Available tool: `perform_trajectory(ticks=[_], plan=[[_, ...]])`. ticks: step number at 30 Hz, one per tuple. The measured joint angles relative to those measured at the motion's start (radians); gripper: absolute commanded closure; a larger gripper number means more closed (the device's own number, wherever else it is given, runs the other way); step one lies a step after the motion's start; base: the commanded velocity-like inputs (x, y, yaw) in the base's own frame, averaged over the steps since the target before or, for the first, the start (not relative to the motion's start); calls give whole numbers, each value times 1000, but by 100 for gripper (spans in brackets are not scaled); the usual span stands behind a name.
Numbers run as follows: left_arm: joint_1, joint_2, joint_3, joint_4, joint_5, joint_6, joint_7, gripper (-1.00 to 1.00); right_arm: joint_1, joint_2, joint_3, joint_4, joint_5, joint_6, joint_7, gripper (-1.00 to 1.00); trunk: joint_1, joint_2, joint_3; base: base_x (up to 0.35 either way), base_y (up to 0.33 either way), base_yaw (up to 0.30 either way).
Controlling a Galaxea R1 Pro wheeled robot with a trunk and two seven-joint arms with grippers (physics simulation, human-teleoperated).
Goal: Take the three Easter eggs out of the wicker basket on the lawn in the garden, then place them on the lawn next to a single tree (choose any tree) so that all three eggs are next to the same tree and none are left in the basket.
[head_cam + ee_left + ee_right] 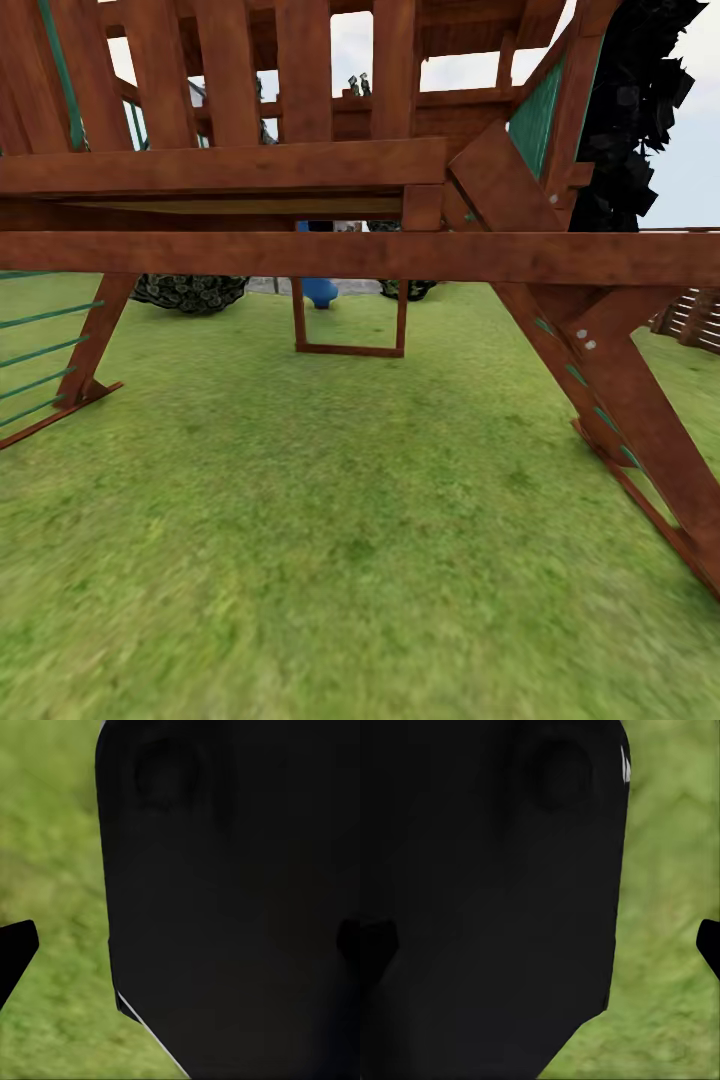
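The lawn [330,520], mottled green grass, spreads from the bottom of the head view out under a wooden play frame. In the left wrist view my left gripper [180,952] is open, one dark fingertip [15,954] at the picture's edge, over a black part of my own body with grass [52,870] beside it. In the right wrist view my right gripper [540,945] is also open, a fingertip [709,945] against grass [667,907], with the same black body behind. Nothing sits between either pair of fingers.
A low horizontal wooden beam [360,255] crosses straight ahead. Slanted legs stand at right [620,400] and left [95,340], with green rungs [40,350] at far left. Beyond are a dark shrub [190,292], a blue object [320,292], black foliage [640,100] and a slatted fence [695,320].
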Motion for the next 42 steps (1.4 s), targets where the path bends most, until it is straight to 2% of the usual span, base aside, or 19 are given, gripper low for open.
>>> perform_trajectory(ticks=[4,6,19,27,37,42], plan=[[-2,-6,1,-4,1,1,0,-100,-2,-4,1,9,3,0,9,-100,0,0,0,0,0,0],[-2,-10,2,-4,1,1,1,-100,-1,7,5,8,7,-7,9,-100,0,0,0,0,0,0],[-2,-9,0,-4,1,1,1,-100,-1,6,5,7,11,-76,8,-100,0,0,0,0,0,0],[-2,-10,4,-4,1,1,1,-100,-1,21,0,7,2,-131,9,-100,0,0,0,0,0,-5],[-2,-14,10,-4,9,-1,0,-100,-1,18,0,8,2,-140,15,-100,0,0,0,0,0,-219],[-2,-12,2,-5,5,-26,0,-100,-1,17,0,8,2,-137,17,-100,0,0,-4,0,0,-247]])
